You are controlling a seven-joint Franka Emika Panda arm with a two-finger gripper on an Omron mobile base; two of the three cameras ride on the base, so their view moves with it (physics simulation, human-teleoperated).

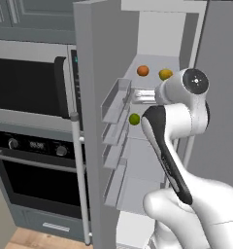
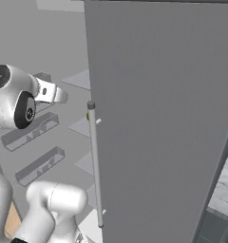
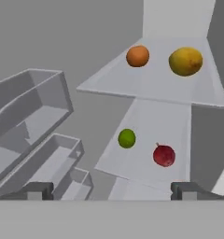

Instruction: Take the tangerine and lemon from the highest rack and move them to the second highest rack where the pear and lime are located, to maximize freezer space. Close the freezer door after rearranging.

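The freezer stands open. Its top rack holds the orange tangerine and, to its right, the yellow lemon. On the rack below the green lime lies left of the dark red pear. My gripper is open and empty. It hovers in front of the shelves at about the height between these two racks, apart from all the fruit. The freezer door is swung wide open at the left.
Pale bins line the door's inner face, close on my hand's left. Black-glass ovens stand beyond the door. A big grey door slab with a vertical bar handle borders the freezer on the right.
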